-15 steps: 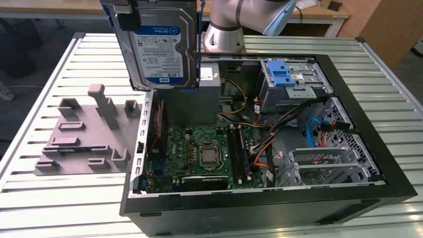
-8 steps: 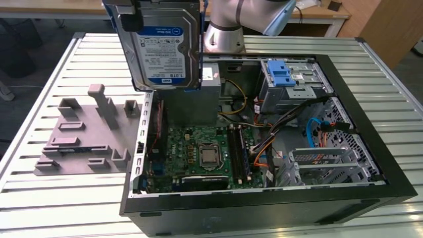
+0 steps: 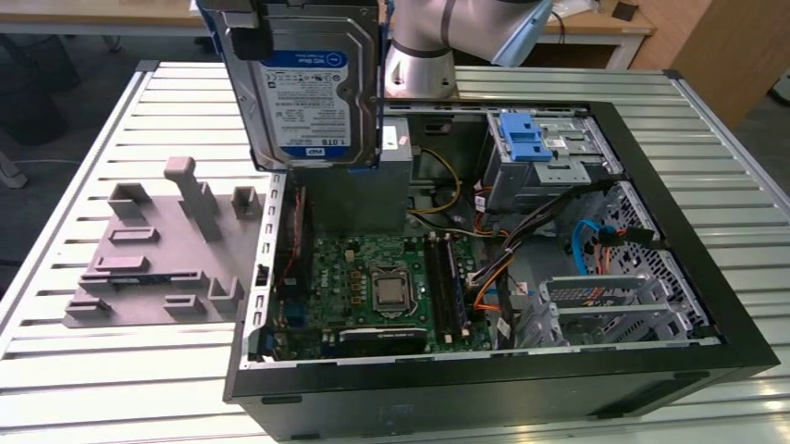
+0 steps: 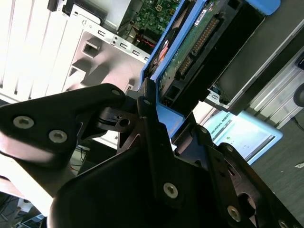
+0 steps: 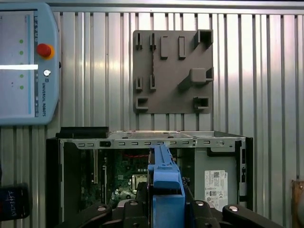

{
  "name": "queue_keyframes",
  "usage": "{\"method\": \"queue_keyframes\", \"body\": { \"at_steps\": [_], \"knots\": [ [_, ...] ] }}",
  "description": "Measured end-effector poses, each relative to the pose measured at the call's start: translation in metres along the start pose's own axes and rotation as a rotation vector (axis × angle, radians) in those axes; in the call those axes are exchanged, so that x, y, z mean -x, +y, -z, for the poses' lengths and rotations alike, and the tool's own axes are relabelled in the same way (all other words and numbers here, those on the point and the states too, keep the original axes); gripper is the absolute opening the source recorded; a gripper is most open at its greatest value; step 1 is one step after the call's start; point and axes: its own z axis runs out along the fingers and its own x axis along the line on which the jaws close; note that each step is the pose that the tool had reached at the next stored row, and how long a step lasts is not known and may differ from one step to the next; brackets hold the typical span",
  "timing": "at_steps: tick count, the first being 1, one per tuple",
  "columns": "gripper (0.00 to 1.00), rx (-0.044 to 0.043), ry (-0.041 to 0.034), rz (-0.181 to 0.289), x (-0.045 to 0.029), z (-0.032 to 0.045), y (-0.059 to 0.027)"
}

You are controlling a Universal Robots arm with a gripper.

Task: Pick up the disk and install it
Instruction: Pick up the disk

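All views down onto computer case [image 3: 494, 398]

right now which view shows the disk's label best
The exterior view: the disk is held up with its white-and-blue label facing the camera. The second wrist view shows its circuit-board side; the first wrist view shows its blue carrier edge-on.

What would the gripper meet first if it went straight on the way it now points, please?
Holding the disk, the gripper points down into the computer case; the case's metal side edge probably lies first in line, though depth is unclear.
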Motion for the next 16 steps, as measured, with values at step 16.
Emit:
{"method": "queue_keyframes", "body": {
  "at_steps": [16],
  "knots": [
    [0.36, 0.0, 0.0001, 0.0, -0.0021, 0.0, -0.0074]
  ]
}}
